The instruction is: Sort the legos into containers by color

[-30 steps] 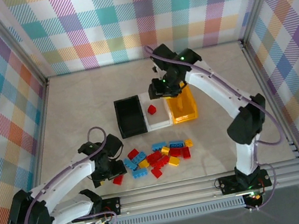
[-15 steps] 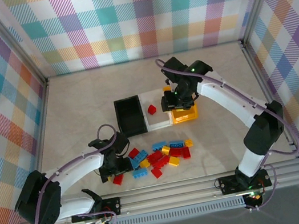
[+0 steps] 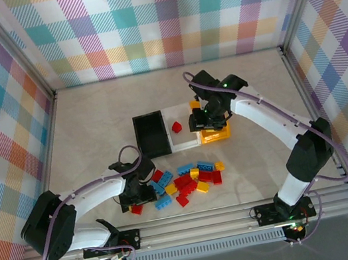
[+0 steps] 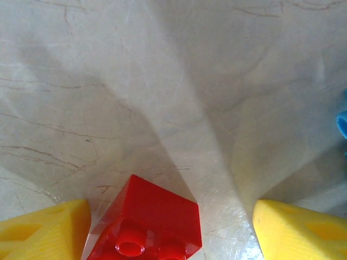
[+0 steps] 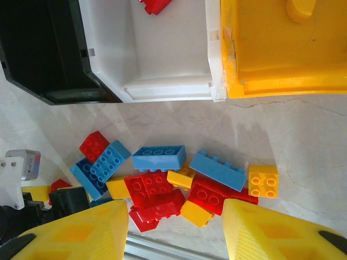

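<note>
**L gripper** (image 4: pixel 168 208)
- Jaws apart, nothing clamped.
- Red brick (image 4: pixel 149 219) sits studs-up on the table (image 4: pixel 162 81) between the fingers (image 4: pixel 46 230). It is just beside one finger, with a clear gap to the other. Contact w/ the near finger: cannot tell.
- Edge of a blue brick (image 4: pixel 342 122) lies out past the far finger, well apart.
- Top view: L gripper (image 3: pixel 139 191) is low over the table. The lego pile (image 3: pixel 187 183) spreads from it toward the R arm's side.

**R gripper** (image 5: pixel 174 208)
- Jaws apart, nothing between them.
- Top view: R gripper (image 3: pixel 207 121) hangs above the bins.
- Wrist view, beneath the fingertips: lego pile of red, blue and yellow bricks. A yellow 2x2 brick (image 5: pixel 263 180) sits at its edge, nearer one finger.
- Ahead of the fingertips, 3 bins touching side by side:
  - black bin (image 5: pixel 38 49)
  - white bin (image 5: pixel 162 86) in the middle, w/ a second red brick (image 5: pixel 154 5) inside
  - yellow bin (image 5: pixel 282 86), w/ a yellow piece (image 5: pixel 301 8) inside
</note>
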`<action>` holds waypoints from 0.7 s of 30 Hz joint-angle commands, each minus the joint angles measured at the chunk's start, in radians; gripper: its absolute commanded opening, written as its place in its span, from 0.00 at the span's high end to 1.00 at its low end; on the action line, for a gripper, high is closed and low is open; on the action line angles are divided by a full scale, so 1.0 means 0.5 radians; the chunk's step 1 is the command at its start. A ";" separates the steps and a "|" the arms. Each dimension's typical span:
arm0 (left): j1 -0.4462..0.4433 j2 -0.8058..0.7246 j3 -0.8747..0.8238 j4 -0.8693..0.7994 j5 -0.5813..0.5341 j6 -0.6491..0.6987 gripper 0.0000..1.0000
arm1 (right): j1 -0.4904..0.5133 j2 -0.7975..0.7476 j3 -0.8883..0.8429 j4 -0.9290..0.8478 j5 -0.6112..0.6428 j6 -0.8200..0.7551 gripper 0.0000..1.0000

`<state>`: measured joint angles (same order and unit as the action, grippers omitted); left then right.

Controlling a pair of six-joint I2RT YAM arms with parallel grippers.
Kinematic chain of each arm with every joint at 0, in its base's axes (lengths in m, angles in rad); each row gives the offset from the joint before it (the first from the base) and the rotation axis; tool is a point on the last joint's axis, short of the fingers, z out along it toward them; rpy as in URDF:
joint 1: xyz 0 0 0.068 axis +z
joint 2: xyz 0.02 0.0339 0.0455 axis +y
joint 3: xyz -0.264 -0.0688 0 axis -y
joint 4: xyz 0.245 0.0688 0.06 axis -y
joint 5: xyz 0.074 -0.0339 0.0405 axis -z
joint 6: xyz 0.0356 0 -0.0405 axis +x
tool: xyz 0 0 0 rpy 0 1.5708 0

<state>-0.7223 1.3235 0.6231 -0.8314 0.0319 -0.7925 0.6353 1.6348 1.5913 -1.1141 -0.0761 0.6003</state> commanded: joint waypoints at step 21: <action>-0.037 -0.055 -0.039 -0.140 -0.114 -0.075 0.69 | 0.010 -0.199 -0.204 0.044 0.024 0.042 0.51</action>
<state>-0.7265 1.3037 0.6178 -0.8391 0.0128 -0.8234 0.6353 1.5604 1.5070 -1.0908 -0.0715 0.6144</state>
